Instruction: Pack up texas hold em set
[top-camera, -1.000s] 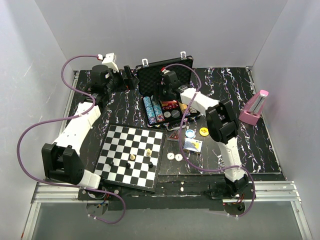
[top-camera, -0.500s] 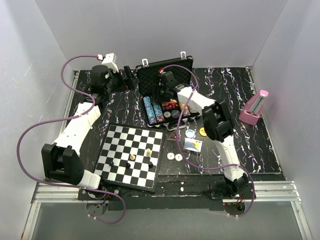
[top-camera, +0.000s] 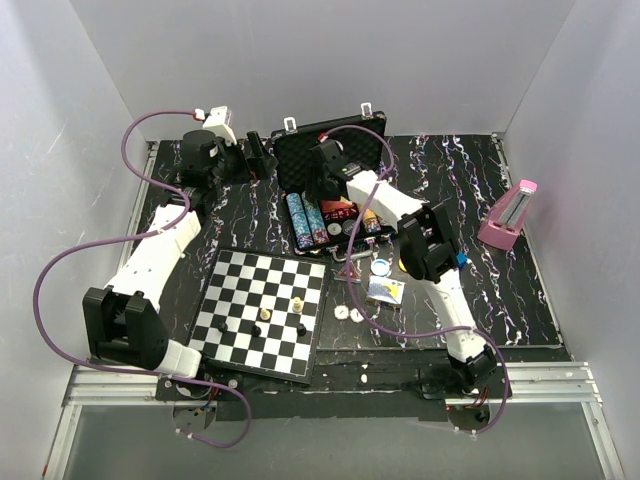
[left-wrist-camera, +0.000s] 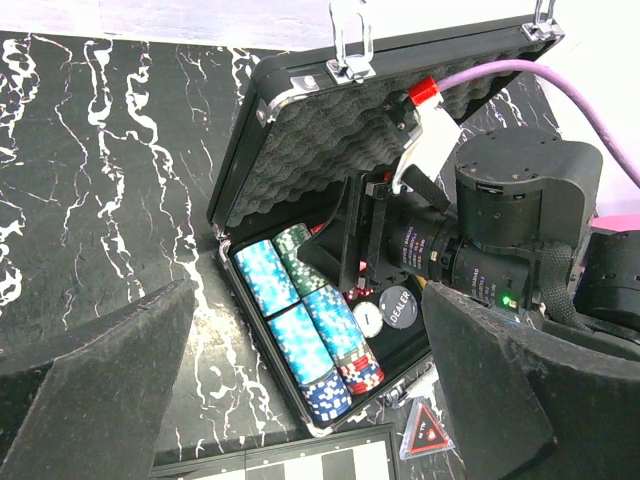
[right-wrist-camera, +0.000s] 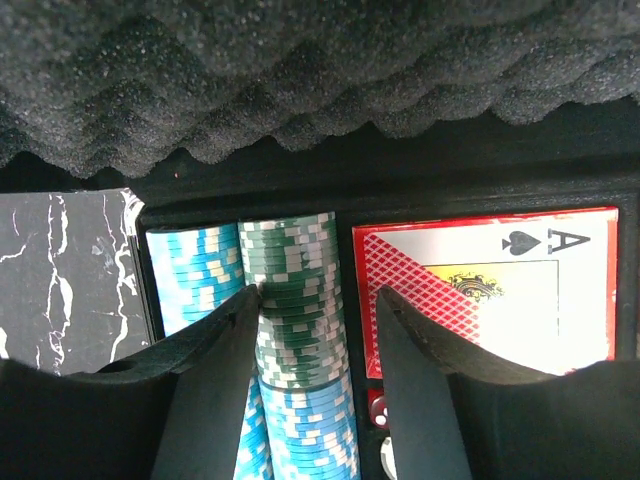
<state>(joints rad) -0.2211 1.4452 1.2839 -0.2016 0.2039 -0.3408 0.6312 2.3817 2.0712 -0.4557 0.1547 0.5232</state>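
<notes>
The black briefcase (top-camera: 300, 150) stands open at the back of the table, its foam lid (left-wrist-camera: 300, 150) up. Rows of blue, green and red chips (left-wrist-camera: 300, 320) fill its left side, beside a dealer button (left-wrist-camera: 398, 305). My right gripper (top-camera: 325, 185) is down inside the case. In the right wrist view it (right-wrist-camera: 318, 300) is open, its fingers on either side of the green chip row (right-wrist-camera: 295, 290), next to a red card deck (right-wrist-camera: 500, 290). My left gripper (top-camera: 260, 158) hovers open and empty left of the case.
Loose on the mat in front of the case: a blue chip (top-camera: 380, 267), a wrapped card deck (top-camera: 385, 290), two white buttons (top-camera: 349, 313) and a red triangle (left-wrist-camera: 427, 430). The chessboard (top-camera: 262, 312) with pieces lies near left. A pink metronome (top-camera: 508, 215) stands at the right.
My right arm has shifted slightly left and a little deeper into the case. The left arm has not moved.
</notes>
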